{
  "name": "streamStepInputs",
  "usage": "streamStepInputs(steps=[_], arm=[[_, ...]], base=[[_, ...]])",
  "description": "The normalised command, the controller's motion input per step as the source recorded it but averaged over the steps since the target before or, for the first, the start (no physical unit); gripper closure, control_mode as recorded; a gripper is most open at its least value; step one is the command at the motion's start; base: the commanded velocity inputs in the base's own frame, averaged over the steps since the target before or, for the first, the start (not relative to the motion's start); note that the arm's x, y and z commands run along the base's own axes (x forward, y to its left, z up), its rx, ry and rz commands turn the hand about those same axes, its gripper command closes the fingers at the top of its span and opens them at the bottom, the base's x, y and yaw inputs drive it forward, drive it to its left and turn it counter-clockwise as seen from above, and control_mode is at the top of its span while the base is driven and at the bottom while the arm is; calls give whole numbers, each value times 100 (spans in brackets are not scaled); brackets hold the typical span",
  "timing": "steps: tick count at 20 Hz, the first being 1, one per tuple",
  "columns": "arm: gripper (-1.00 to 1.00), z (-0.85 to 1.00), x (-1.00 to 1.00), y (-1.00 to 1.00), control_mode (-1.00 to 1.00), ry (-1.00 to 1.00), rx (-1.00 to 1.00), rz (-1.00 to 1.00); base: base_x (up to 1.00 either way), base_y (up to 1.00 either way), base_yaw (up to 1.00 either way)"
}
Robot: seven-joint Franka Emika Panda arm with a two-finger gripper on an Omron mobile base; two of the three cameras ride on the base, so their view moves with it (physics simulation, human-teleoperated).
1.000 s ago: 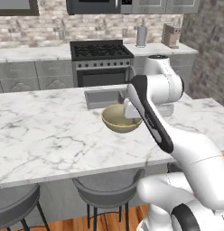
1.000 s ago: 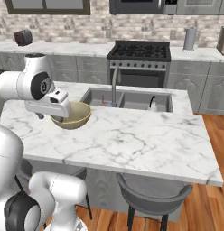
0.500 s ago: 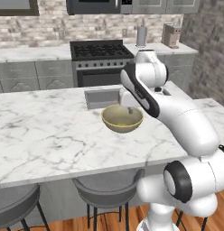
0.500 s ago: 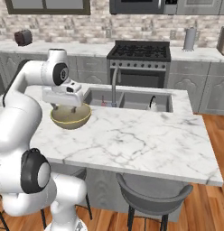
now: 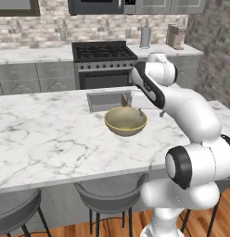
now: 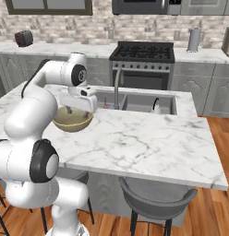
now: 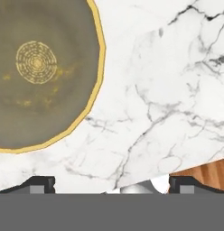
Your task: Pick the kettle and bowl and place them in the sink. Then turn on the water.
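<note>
The olive-tan bowl (image 5: 125, 121) (image 6: 72, 120) stands upright on the white marble island, just in front of the sink (image 5: 104, 100) (image 6: 135, 102). My gripper (image 6: 76, 110) (image 5: 140, 108) (image 7: 111, 184) hangs open well above the counter, higher than the bowl's rim, pointing down, holding nothing. In the hand view the bowl (image 7: 41, 72) lies to the upper left and the island's near edge lies between the fingertips (image 7: 41, 183). The pale kettle (image 6: 155, 106) with its black arched handle sits in the sink's right basin. No stream falls from the curved faucet (image 6: 117, 85).
A black stove (image 5: 104, 51) (image 6: 143, 50) and a steel canister (image 5: 144, 37) (image 6: 194, 40) stand on the back counter, with a toaster (image 6: 24, 38) at its left. Stools (image 5: 110, 194) (image 6: 153, 198) sit under the island's near edge. Wood floor (image 7: 199, 173) shows past that edge.
The arm has folded up and swung round, bringing the hand from over the bowl to its side away from the sink. The jaws stay open. The bowl has not moved.
</note>
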Motion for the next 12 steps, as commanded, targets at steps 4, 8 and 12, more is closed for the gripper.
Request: streamStepInputs(steps=[4,8,12], arm=[[-100,-27,17,-18,-100,1,4,-28],[-100,-2,25,0,-100,0,1,-29],[-100,-5,25,0,-100,-1,0,-21]], base=[[0,0,0],[0,0,0],[0,0,0]])
